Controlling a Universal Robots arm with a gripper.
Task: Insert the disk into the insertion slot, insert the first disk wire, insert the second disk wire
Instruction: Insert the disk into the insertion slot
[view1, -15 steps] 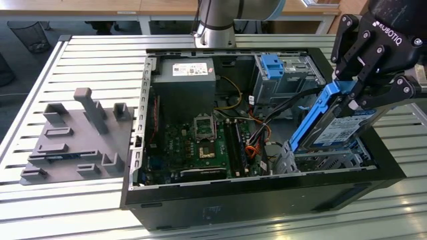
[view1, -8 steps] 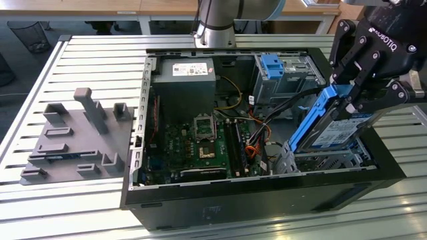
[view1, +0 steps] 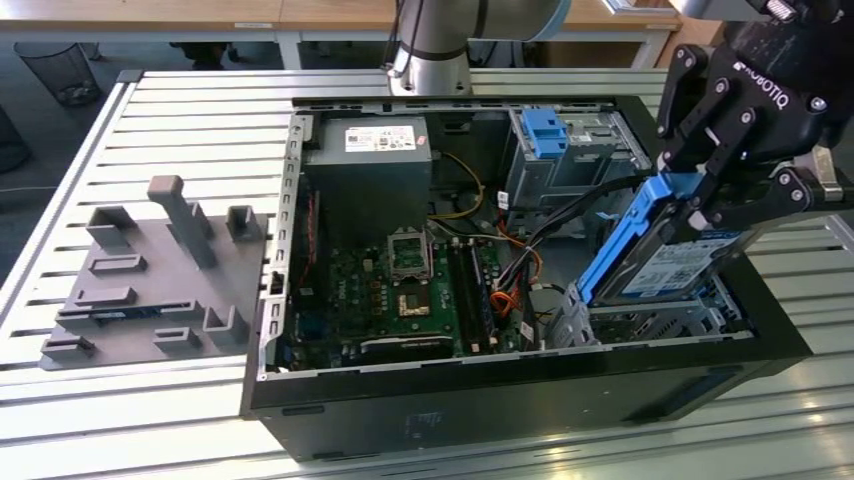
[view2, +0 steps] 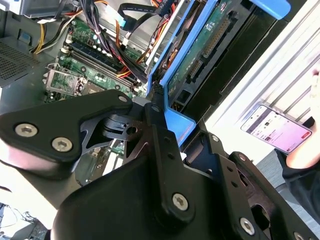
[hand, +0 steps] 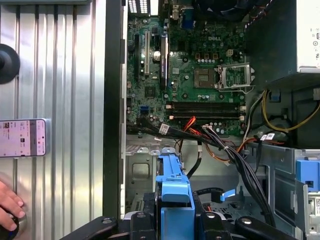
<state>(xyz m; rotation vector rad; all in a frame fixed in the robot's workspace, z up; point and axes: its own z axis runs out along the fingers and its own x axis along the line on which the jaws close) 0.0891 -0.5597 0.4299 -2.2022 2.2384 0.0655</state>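
The gripper (view1: 727, 200) was clamped on the bright blue plastic carrier of the disk (view1: 674, 262). The disk hung tilted, with its lower end at the mouth of the insertion slot (view1: 657, 322), inside the open computer case (view1: 534, 405) on the slatted bench (view1: 174, 110). Judged risk: at this tilt the carrier's edge could catch on the slot's thin sheet-metal rim and jam, or twist in the grasp, since smooth plastic offers little friction. The loose cables (view1: 541, 262) ran just beside the slot and could be pinched under the disk. The disk was flat, rigid and silver-grey, with a glossy label. The slot was ribbed, perforated metal with hard edges.
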